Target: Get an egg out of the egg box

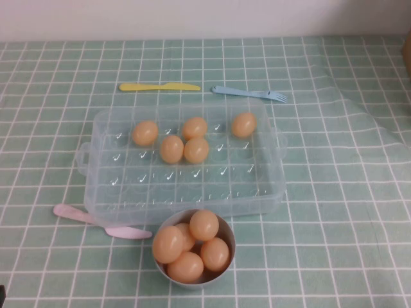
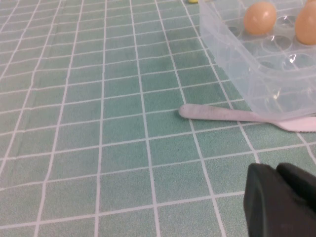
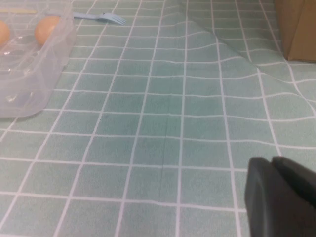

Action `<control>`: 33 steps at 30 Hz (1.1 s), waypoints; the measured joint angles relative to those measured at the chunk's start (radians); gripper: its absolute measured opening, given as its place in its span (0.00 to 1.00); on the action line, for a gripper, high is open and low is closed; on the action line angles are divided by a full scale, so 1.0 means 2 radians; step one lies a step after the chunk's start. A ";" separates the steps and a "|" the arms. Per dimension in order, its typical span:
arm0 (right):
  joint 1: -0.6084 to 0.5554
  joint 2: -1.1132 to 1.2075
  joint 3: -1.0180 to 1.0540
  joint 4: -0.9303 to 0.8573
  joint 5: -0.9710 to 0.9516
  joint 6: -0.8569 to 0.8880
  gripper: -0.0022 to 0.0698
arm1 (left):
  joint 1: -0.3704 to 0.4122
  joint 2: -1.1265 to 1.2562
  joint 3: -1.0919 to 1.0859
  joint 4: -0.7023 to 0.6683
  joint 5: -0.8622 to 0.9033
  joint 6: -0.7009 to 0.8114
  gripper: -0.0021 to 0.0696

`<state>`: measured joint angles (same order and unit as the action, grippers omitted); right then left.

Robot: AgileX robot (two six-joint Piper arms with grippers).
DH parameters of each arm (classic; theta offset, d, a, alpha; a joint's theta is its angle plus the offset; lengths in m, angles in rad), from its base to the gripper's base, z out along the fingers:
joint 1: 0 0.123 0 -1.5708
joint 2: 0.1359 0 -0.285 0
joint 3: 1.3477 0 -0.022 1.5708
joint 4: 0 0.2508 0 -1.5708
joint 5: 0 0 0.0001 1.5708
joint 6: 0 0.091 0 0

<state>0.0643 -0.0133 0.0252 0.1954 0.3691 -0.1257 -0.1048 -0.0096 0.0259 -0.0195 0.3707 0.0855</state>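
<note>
Light, smooth and fragile, the egg [image 1: 243,124] at the egg box's [image 1: 103,192] two o'clock wants a gentle pinch across its middle, while the right gripper [image 3: 281,197], pressed together, and the left gripper [image 2: 281,200], closed too, sit low over the cloth outside the box.

Five eggs [image 1: 171,149] in egg box [image 1: 103,186]

cut off: left gripper [image 2: 281,200] | right gripper [image 3: 281,195] | egg box [image 3: 44,64] | brown box [image 3: 298,27]
</note>
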 joint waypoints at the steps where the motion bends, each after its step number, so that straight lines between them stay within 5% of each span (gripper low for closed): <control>1: 0.000 0.000 0.000 0.000 0.000 0.000 0.00 | 0.000 0.000 0.000 0.000 0.000 0.000 0.03; 33: 0.000 0.000 0.000 0.005 -0.019 0.000 0.00 | 0.000 0.000 0.000 0.000 0.000 0.000 0.03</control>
<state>0.0643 -0.0133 0.0252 0.2047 0.3308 -0.1257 -0.1048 -0.0096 0.0259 -0.0195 0.3707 0.0855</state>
